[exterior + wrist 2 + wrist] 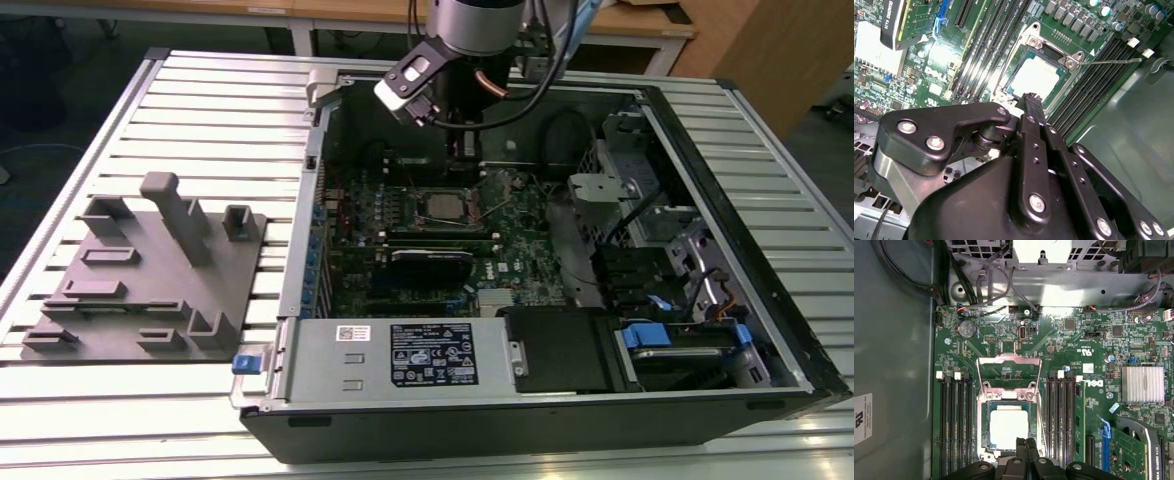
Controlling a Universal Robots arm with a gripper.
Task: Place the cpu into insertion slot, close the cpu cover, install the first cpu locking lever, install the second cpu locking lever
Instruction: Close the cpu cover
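Claw: the fingers of the gripper (pixel 1026 442) are seen pressed together, with nothing held between them.
Claw position: in both wrist views the tips are set over the near edge of the insertion slot (pixel 985 416); whether that edge is touched cannot be told.
Cpu: the cpu (pixel 1008 427) is seated flat in the slot, silver top up.
Cover: the cpu cover (pixel 1009 360) is swung open and lies back on the slot's far side, with green board seen through its window.
Lever: a thin metal lever (pixel 1109 61) is stretched out from a corner of the slot across the memory slots (pixel 956 425).
Surface: the board is mounted in an open computer case (pixel 534 425), which is laid on a slatted metal table (pixel 200 110). A grey fixture plate (pixel 147 270) is placed beside the case, on the exterior view's left.
Room: wooden desks (pixel 360 10) are seen behind the table.
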